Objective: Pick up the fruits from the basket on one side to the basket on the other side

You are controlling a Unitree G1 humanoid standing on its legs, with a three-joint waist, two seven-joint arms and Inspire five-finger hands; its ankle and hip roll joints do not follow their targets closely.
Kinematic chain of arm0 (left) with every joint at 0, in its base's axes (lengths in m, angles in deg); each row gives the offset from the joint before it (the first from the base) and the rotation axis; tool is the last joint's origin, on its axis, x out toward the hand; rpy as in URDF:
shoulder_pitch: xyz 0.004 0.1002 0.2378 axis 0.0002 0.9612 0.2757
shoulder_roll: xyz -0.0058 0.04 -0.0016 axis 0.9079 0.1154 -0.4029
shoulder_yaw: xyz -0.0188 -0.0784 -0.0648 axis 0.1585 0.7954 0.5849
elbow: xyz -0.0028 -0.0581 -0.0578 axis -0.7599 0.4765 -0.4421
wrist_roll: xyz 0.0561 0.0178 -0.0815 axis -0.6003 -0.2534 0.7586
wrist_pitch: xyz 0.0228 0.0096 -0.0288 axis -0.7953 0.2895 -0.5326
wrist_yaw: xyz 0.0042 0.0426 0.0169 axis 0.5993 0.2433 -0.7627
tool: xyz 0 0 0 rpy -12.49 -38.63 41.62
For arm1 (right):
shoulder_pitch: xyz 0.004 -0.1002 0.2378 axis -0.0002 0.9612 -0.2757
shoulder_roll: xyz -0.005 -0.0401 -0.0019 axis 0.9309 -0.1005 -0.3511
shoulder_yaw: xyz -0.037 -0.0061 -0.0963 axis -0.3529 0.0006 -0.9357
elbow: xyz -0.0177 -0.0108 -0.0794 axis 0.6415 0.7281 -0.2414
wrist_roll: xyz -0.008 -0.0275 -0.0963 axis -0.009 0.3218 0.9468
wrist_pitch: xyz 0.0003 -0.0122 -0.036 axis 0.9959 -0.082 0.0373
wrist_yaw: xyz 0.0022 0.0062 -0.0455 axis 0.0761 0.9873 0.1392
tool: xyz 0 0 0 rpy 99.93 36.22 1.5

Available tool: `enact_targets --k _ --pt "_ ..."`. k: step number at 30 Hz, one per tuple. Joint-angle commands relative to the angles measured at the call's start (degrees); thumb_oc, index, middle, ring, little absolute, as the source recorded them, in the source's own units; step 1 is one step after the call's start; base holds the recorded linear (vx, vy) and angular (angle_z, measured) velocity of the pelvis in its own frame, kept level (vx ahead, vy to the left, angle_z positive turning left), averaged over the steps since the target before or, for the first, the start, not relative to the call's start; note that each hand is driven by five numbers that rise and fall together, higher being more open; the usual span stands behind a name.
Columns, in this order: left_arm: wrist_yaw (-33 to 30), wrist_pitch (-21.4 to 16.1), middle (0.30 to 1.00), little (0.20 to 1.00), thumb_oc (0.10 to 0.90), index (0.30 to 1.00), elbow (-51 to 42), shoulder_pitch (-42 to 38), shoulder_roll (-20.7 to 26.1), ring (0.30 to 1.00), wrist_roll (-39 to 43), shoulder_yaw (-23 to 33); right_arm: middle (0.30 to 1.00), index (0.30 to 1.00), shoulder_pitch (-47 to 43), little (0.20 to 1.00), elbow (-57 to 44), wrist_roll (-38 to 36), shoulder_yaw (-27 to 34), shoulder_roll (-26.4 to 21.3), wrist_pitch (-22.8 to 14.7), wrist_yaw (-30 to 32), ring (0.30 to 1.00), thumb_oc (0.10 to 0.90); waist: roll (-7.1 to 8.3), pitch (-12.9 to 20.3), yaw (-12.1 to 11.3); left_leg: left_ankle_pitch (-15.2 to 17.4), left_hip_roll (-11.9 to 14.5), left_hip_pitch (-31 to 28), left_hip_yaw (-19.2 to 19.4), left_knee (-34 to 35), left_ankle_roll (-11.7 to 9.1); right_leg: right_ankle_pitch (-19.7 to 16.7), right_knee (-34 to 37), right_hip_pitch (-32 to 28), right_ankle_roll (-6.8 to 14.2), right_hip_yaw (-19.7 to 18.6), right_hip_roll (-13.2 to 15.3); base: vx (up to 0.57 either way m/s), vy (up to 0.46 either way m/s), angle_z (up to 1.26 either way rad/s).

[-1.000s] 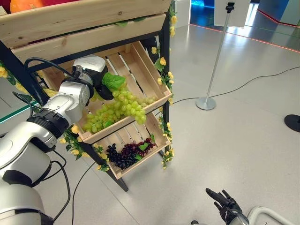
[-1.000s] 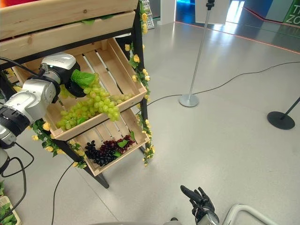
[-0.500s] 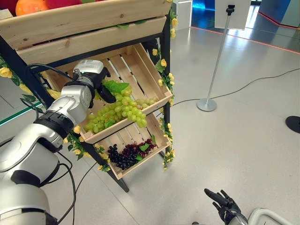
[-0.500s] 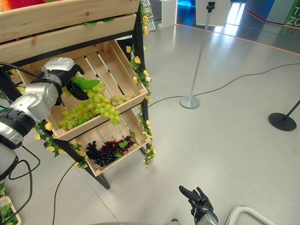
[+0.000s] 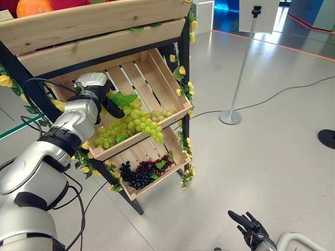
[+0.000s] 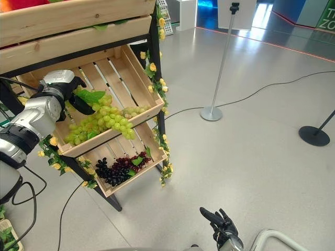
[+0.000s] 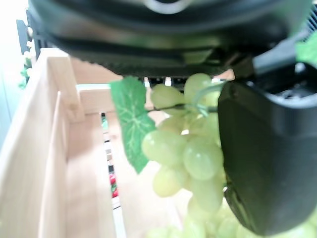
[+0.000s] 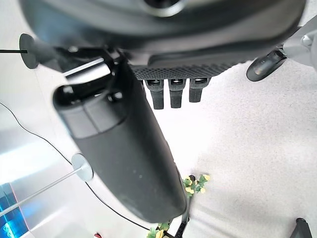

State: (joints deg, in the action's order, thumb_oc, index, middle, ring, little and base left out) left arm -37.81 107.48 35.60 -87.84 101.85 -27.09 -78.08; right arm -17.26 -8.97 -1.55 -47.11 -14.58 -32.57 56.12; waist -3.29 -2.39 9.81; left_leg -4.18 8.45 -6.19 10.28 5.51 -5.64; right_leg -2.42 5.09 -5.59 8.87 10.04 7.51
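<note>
A bunch of green grapes [image 5: 133, 123] with a green leaf [image 5: 123, 98] lies in the tilted middle wooden crate [image 5: 162, 73] of a shelf rack. My left hand [image 5: 99, 94] is at the bunch's upper end. In the left wrist view its thumb [image 7: 267, 148] is straight beside the grapes [image 7: 188, 158] and their stem. Dark purple grapes [image 5: 141, 172] lie in the lower crate [image 5: 175, 166]. My right hand [image 5: 251, 230] hangs low at the bottom, far from the rack, its fingers straight and holding nothing.
An upper crate [image 5: 94, 21] with an orange fruit [image 5: 32, 6] overhangs the middle one. Yellow flower garlands [image 5: 184, 83] trim the black rack post. A stanchion base [image 5: 230, 116] and another dark base [image 5: 327, 137] stand on the grey floor to the right.
My left hand has opened, and the grape bunch still lies in the middle crate. The right hand has stayed put.
</note>
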Motion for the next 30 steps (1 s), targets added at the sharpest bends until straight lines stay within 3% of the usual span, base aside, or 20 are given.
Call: enact_targets --k 1,10,14,19,30 --pt "-6.7 2.1 0.900 0.900 0.800 0.900 7.5 -8.4 2.0 0.900 -2.3 8.3 0.900 0.900 -2.8 0.900 -3.1 -1.5 -0.5 -1.5 -1.8 -2.4 0.900 0.800 0.97 1.7 -1.0 1.8 1.2 -1.9 4.0 -0.5 -0.1 -0.5 -0.1 -1.0 -0.2 0.2 0.9 0.00 0.000 0.00" --pt "-7.2 5.1 0.900 0.900 0.800 0.900 9.0 -6.3 0.6 0.900 2.2 10.6 0.900 0.900 -2.6 0.900 -3.1 -0.4 -0.8 -1.5 -1.7 -2.5 0.900 0.800 1.07 1.7 -0.9 1.8 1.3 -1.9 4.1 -0.5 -0.1 -0.3 -0.1 -1.0 -0.3 0.0 0.8 0.00 0.000 0.00" --pt "-11.1 7.1 0.900 0.900 0.800 0.900 9.6 -2.4 -2.2 0.900 19.2 16.6 0.900 0.900 -2.9 0.900 -3.3 0.5 -0.9 -1.0 -1.5 -1.9 0.900 0.800 1.30 1.5 -0.9 1.8 1.3 -1.9 3.8 -0.5 -0.1 -0.1 -0.1 -1.0 -0.5 -0.1 0.7 0.00 0.000 0.00" --pt "-17.1 3.3 0.900 0.900 0.800 0.900 10.4 2.2 -6.8 0.900 30.3 24.7 0.900 0.900 -3.7 0.900 -2.3 1.8 -0.8 0.0 -1.7 -1.7 0.900 0.800 1.54 1.4 -1.3 1.8 1.4 -2.1 3.5 -0.5 -0.1 0.2 -0.1 -1.3 -0.9 0.1 0.5 0.00 0.000 0.00" --pt "-28.0 -3.7 0.900 0.900 0.800 0.900 4.3 4.0 -8.0 0.900 30.9 29.6 0.900 0.900 -3.3 0.900 -2.4 2.4 -1.3 0.6 -1.8 -1.9 0.900 0.800 1.98 1.5 -2.0 1.8 1.4 -2.0 3.0 -0.5 -0.1 0.4 -0.1 -1.5 -1.1 0.4 0.5 0.00 0.000 0.00"
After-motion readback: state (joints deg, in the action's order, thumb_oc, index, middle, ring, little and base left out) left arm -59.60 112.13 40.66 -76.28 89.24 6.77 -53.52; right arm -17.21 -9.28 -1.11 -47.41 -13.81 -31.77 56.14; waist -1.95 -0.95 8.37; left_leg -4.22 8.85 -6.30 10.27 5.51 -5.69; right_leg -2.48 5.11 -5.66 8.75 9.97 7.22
